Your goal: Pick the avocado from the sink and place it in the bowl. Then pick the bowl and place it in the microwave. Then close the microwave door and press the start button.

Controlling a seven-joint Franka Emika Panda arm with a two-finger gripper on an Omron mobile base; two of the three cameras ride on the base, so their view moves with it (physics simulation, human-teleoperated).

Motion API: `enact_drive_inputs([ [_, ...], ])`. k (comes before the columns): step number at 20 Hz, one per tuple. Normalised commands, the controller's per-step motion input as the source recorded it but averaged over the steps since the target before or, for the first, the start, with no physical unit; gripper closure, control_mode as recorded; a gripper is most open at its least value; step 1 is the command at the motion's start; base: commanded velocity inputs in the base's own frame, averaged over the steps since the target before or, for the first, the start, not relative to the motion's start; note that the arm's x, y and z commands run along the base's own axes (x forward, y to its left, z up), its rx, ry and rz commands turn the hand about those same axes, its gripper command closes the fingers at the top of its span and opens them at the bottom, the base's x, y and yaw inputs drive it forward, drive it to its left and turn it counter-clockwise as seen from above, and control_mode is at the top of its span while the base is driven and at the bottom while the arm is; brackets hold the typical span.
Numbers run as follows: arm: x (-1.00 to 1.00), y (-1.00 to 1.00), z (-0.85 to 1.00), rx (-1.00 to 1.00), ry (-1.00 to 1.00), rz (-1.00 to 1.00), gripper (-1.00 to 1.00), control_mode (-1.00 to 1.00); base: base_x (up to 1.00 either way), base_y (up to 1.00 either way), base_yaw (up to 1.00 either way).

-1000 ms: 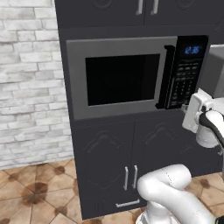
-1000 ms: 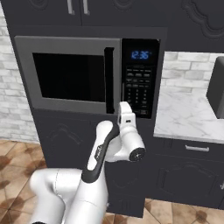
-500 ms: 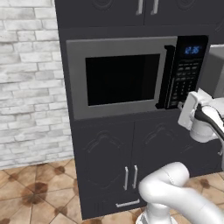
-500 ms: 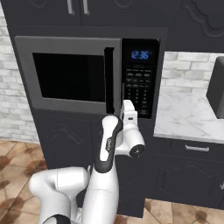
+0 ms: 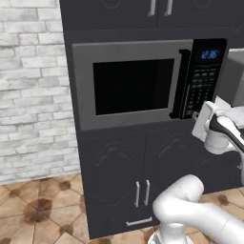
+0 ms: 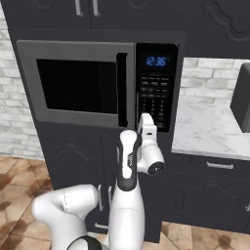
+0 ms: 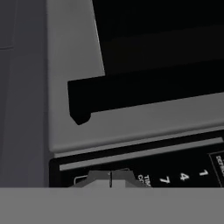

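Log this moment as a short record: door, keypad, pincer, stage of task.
microwave door: shut, dark glass window, black handle on its keypad side
keypad panel: clock lit blue
pincer: shut, empty, tips at the bottom corner of the keypad panel, beside the number keys
arm: raised in front of the lower cabinet
stage: door closed; pincer at the keypad for the start button

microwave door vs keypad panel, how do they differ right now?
The microwave door is wide, grey-framed, with a large dark glass window; the keypad panel is a narrow black strip to its right. The door carries a black vertical handle; the panel carries rows of buttons and a lit blue clock. The gripper, jaws shut, sits at the panel's lower edge, not at the door. Both lie flush in the microwave's front, door closed.
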Motion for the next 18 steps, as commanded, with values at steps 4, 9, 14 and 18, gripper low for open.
enact_drive_inputs([
  [4,0.35,-0.08,-0.10,0.00,0.00,0.00,1.00,-1.00,0.00,0.00,0.00],
  [9,0.44,0.00,-0.15,0.00,0.00,0.00,1.00,-1.00,0.00,0.00,0.00],
  [14,0.44,-0.01,-0.22,0.00,0.00,0.00,1.00,-1.00,0.00,0.00,0.00],
  [18,0.38,-0.08,-0.19,0.00,0.00,0.00,1.00,-1.00,0.00,0.00,0.00],
])
